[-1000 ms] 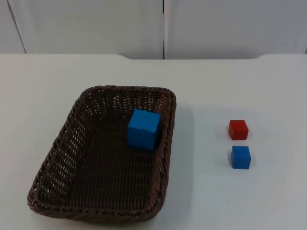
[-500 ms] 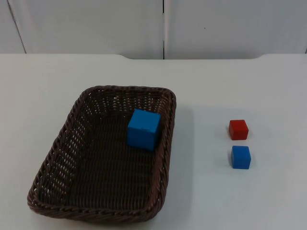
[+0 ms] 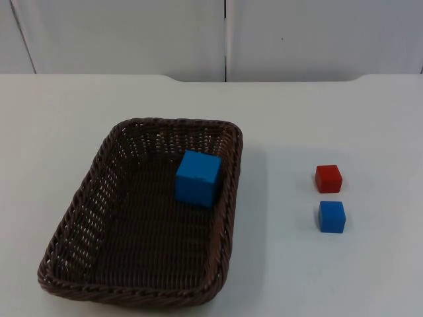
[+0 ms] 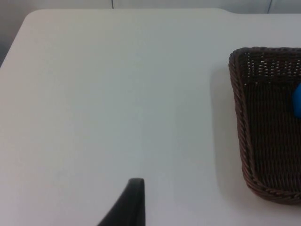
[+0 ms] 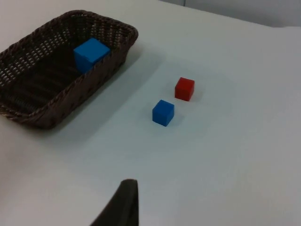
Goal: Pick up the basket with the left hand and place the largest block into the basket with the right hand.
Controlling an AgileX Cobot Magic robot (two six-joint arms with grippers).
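Basket (image 3: 142, 214) holds large blue block (image 3: 197, 177) against its right wall; pincer states unclear.

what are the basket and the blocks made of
Basket: dark brown woven wicker or rattan-like strands, with an open weave and braided rim. Big blue block, small blue block and red block: smooth, matte, evenly coloured, possibly painted wood or plastic; cannot tell which.

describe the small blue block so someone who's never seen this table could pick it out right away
Start from the brown wicker basket on the white table; two small cubes sit apart from it on the bare surface off its right side. The small blue block is the nearer of the pair, just in front of the red block. Unlike the large blue block, it lies outside the basket.
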